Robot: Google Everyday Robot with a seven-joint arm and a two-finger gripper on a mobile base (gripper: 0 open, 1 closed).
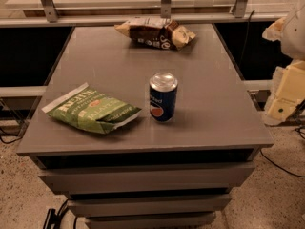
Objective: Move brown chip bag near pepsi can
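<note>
A green chip bag [93,109] lies flat at the front left of the grey table [209,123]; the pepsi can [163,97] stands upright just right of it; the brown chip bag [156,32] lies at the far edge, well apart from the can; the gripper [286,92] hangs off the table's right side, its state impossible to tell.

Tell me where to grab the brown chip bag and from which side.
Grip the brown bag across its crumpled middle, from above: it lies flat, long side left-right, at the far edge of the table. The pincer is off the table's right side.
</note>
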